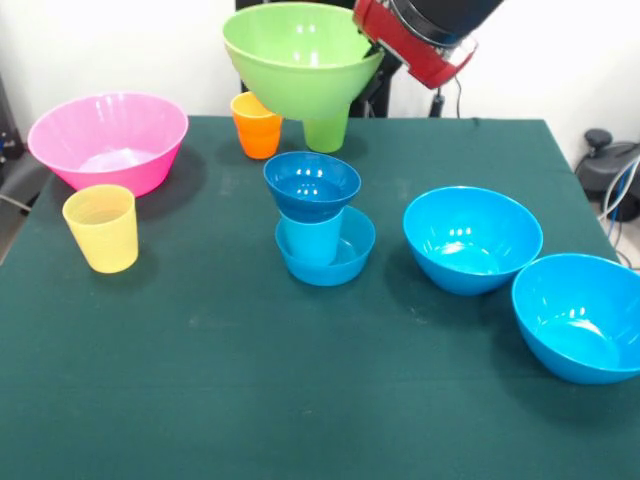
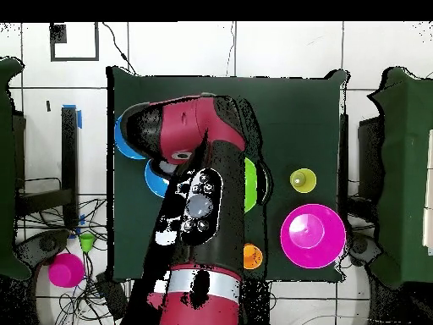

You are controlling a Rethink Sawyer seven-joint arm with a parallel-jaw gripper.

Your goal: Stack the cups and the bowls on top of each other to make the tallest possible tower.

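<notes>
At twelve o'clock above the tabletop (image 1: 300, 400), the lime green bowl (image 1: 298, 58) is held up in front of the green cup (image 1: 325, 132), gripped by my closed end effector.

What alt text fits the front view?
A lime green bowl is held up by the gripper in front of a green cup at the far side of a dark green table, with the red arm just beside it. Mid-table, a small blue bowl tops a light blue cup standing in another blue bowl. Pink bowl, yellow cup, orange cup and two large blue bowls stand loose.
</notes>
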